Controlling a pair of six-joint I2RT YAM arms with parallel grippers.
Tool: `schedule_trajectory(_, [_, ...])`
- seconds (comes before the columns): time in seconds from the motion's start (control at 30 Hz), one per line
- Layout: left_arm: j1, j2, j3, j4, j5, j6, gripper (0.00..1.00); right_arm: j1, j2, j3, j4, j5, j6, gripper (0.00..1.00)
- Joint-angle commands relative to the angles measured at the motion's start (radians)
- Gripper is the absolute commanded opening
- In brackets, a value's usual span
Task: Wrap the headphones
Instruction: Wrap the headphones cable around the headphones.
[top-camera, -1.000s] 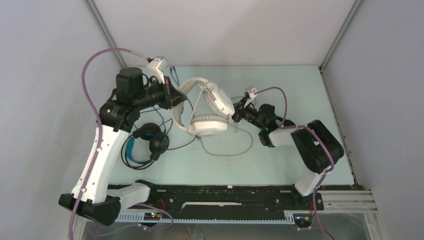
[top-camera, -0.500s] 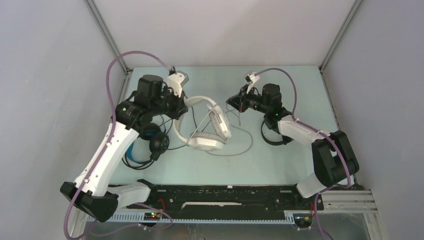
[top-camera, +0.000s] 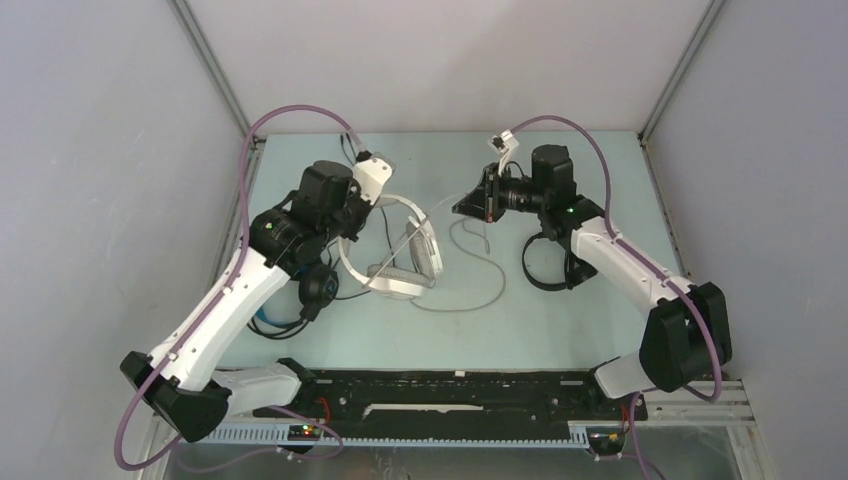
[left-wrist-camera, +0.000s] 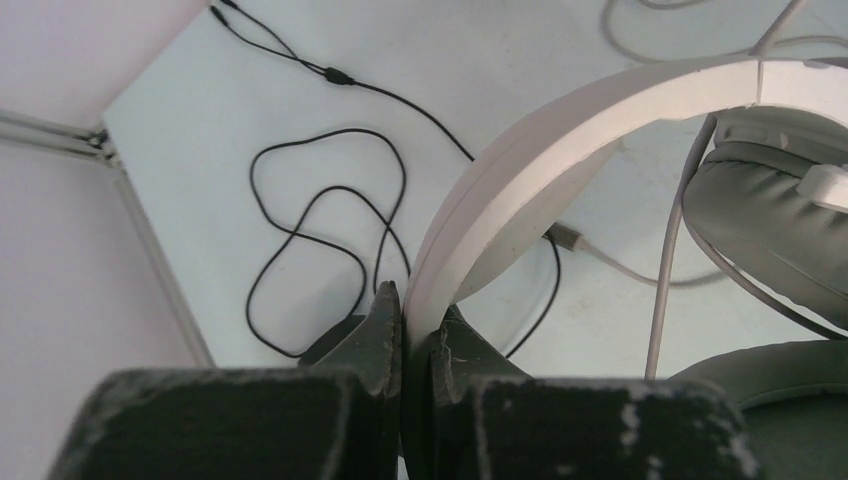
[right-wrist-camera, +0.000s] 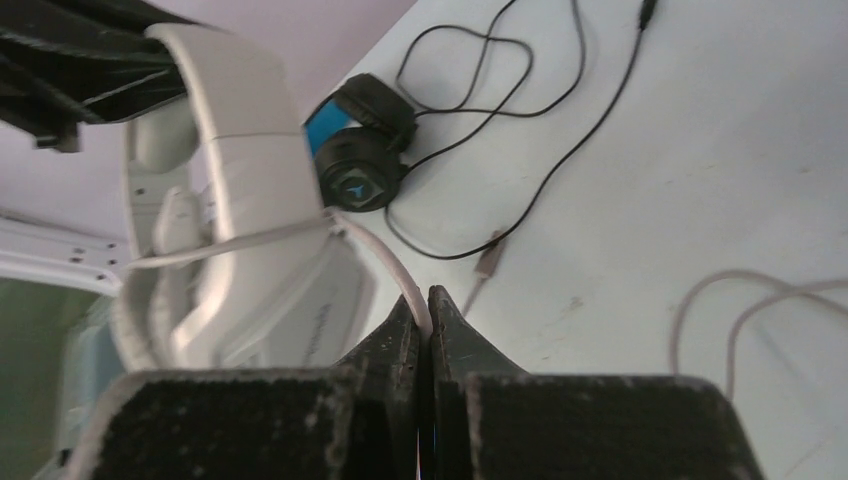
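Blue-banded headphones lie half hidden under the left forearm. Left gripper is clamped on the headband of the white-grey headphones, tilted mid-table. The right wrist view shows the right gripper pinched tight on their grey cable. Small black headphones sit beneath the right arm, which is stretched far forward.

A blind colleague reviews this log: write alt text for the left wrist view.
The left pincer is shut on the headband of the white-grey headphones, whose grey ear pads fill the right side. Behind, a thin black cable lies in loops on the pale table.
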Motion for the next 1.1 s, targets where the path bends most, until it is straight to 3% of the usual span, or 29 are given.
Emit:
schedule_trajectory(0.0, [-0.018, -0.027, -0.026, 0.105, -0.134, 0.061, 0.00, 0.007, -0.048, 0.048, -0.015, -0.116, 0.114, 0.00])
schedule_trajectory(0.27, [-0.031, -0.014, -0.048, 0.161, -0.223, 0.047, 0.00, 0.053, -0.059, 0.048, 0.134, -0.201, 0.284, 0.00])
schedule_trajectory(0.57, [-0.035, 0.006, -0.036, 0.184, -0.365, -0.039, 0.00, 0.154, -0.009, 0.048, 0.308, -0.230, 0.431, 0.06])
schedule_trajectory(1.07, [-0.033, 0.038, -0.009, 0.209, -0.599, -0.327, 0.00, 0.270, 0.032, 0.048, 0.489, -0.141, 0.500, 0.15])
